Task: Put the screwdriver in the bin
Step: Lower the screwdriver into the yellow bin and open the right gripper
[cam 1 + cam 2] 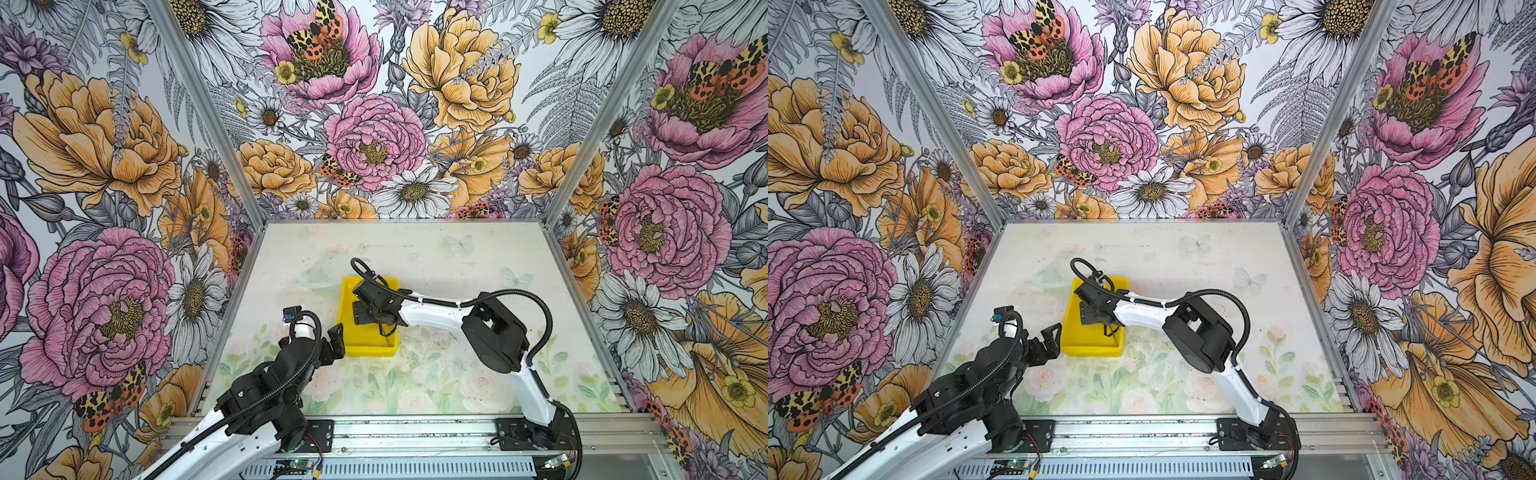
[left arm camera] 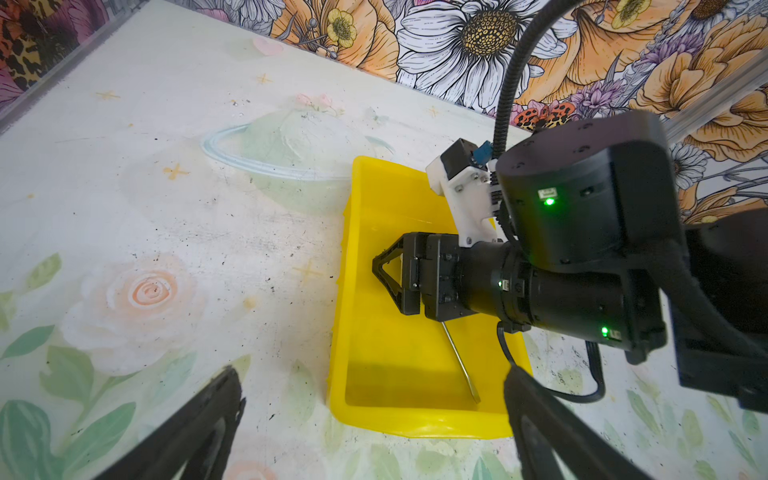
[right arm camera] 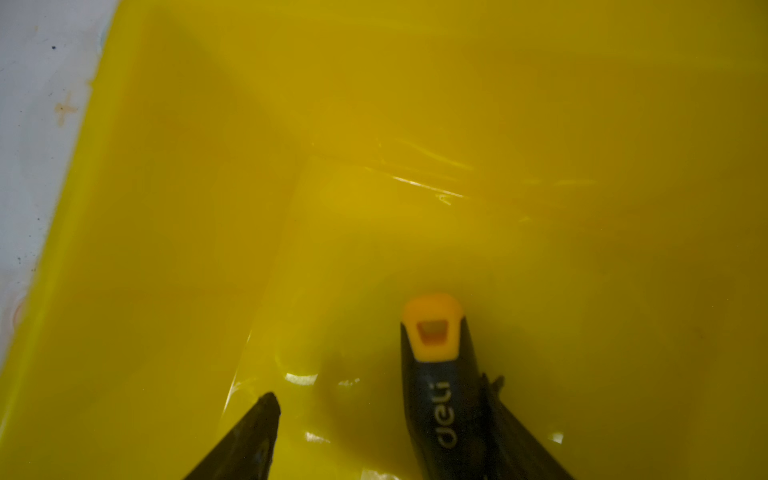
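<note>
In both top views the right pincer (image 1: 363,318) hangs low over the bin (image 1: 370,348), which sits near the middle of the surface (image 1: 457,270). Only the thin shaft of the screwdriver (image 1: 387,337) shows beneath it, slanting toward the bin's near right corner. The left pincer (image 1: 334,340) sits just beside the near left corner, holding nothing. In the left wrist view its 2 fingers (image 2: 199,428) stand wide apart, and the screwdriver (image 2: 459,361) lies inside the bin (image 2: 415,424), shaft tip by the near wall. In the right wrist view the right pincer (image 3: 382,392) has its jaws parted. The screwdriver (image 3: 436,374), black handle and orange cap, rests against 1 finger (image 3: 509,428), with a clear gap to the other, over the yellow floor. The step in hand looks like the release. To do it well, open fully so neither finger drags the handle, then lift straight up clear of the rim before swinging away.
</note>
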Available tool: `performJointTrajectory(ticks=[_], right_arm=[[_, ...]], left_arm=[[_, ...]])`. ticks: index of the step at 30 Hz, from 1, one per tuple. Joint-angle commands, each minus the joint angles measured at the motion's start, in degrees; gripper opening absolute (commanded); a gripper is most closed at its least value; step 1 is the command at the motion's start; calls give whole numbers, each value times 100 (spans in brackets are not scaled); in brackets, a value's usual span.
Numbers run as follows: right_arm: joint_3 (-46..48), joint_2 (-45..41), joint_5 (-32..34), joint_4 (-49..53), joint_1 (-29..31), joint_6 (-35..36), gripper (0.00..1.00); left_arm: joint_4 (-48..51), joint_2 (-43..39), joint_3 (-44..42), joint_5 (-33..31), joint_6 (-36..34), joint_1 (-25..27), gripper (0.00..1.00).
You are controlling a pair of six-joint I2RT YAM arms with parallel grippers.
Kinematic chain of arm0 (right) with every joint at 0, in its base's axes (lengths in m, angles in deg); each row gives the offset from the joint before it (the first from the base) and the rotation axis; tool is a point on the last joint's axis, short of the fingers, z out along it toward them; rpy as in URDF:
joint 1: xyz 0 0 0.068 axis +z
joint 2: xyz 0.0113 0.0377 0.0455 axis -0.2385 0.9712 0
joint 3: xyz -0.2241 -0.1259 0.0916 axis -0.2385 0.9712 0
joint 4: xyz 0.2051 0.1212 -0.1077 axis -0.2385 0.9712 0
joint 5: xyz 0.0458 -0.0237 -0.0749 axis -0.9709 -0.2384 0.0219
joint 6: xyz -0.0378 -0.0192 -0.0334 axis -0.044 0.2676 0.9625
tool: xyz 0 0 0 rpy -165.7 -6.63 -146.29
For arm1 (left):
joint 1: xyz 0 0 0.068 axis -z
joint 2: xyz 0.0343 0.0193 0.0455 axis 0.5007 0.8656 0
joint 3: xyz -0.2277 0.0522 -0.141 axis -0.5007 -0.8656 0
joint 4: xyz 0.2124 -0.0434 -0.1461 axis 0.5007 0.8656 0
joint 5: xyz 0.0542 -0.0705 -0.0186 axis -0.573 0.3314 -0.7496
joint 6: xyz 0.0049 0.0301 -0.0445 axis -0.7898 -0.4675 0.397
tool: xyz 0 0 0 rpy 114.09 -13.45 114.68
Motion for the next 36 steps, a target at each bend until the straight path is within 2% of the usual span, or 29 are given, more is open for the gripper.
performJointTrajectory(ticks=[1,8,22,36], right_arm=[[170,125,-105,123,1,-126,78],[449,-412,131,175,114,-72,83],[980,-1148,48,284,290,-343,83],[1495,-2007,350,355,388,-261,83]], left_arm=[[21,-75,-47,-146,12,-50,99],[20,-83,-55,-137,18,-46,99],[23,-79,-55,-146,3,-47,99],[21,-58,-72,-197,12,-46,99]])
